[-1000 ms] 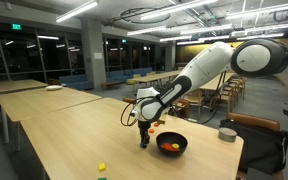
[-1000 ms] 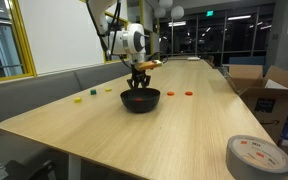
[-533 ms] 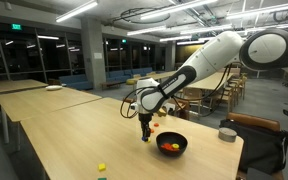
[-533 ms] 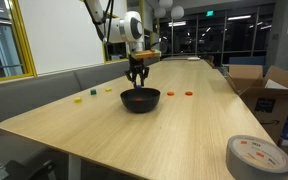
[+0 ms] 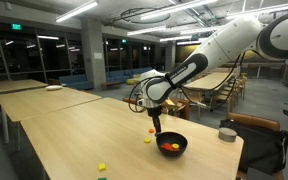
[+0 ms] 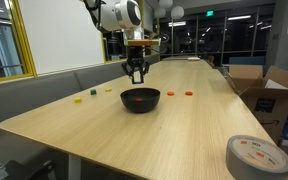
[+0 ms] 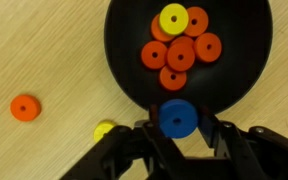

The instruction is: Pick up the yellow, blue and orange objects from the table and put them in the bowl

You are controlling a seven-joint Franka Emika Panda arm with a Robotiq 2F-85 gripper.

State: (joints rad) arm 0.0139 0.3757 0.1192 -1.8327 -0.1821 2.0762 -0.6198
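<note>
End effector [image 7: 180, 129] gripping a blue disc [image 7: 178, 117] above the black bowl [image 7: 126, 55].
The bowl fills the wrist view's upper centre, holding orange discs [image 7: 181, 54] and a yellow one [image 7: 173, 17]; another orange disc [image 7: 25, 108] lies lower left on the tabletop [image 7: 44, 40].

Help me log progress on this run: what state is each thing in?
pincer: shut on the blue disc, over the bowl's edge.
blue disc: held, not yet released.
bowl: upright, holding several orange discs and a yellow disc.
loose orange disc: flat on the table, outside the bowl.
yellow piece: on the table, beside the bowl.
</note>
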